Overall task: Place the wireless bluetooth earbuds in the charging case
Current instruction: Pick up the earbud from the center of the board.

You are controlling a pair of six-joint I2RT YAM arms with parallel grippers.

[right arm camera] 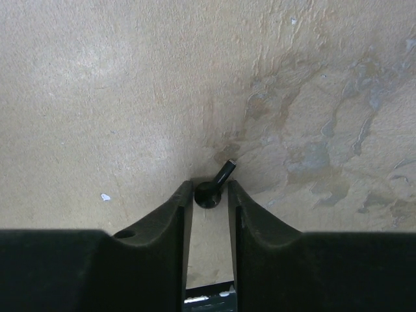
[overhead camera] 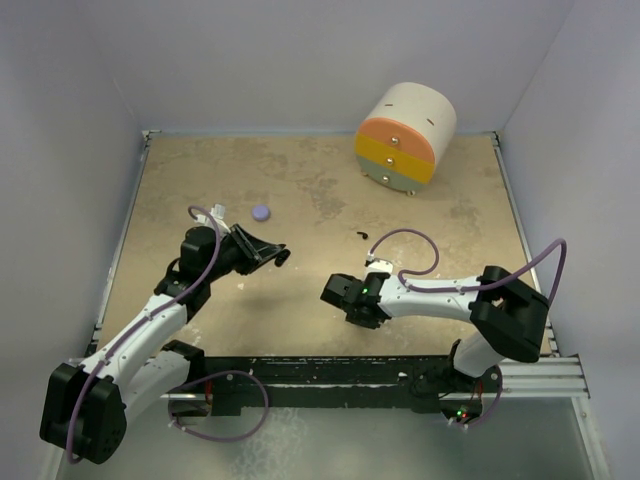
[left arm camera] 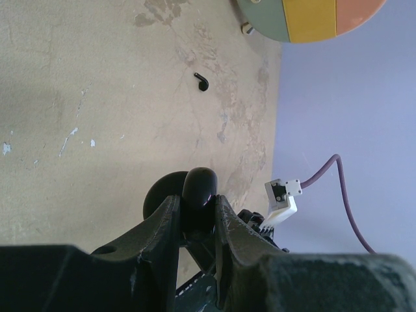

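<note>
My left gripper (left arm camera: 197,203) is shut on the black rounded charging case (left arm camera: 198,187) and holds it well above the table; a dark round shape shows behind the case. In the top view this gripper (overhead camera: 277,257) is left of centre. My right gripper (right arm camera: 210,190) points down at the table with its jaws close on either side of a black earbud (right arm camera: 209,194). The earbud lies on the surface with a thin gap at each fingertip and its stem angled up to the right. In the top view the right gripper (overhead camera: 340,294) hides it. Another black earbud (overhead camera: 360,236) (left arm camera: 201,81) lies loose mid-table.
A drum-shaped toy drawer unit (overhead camera: 405,135) (left arm camera: 305,16) with orange, yellow and green fronts stands at the back right. A lilac round puck (overhead camera: 262,212) lies behind the left gripper. Lilac walls close in the table on three sides. Purple cables loop from both wrists.
</note>
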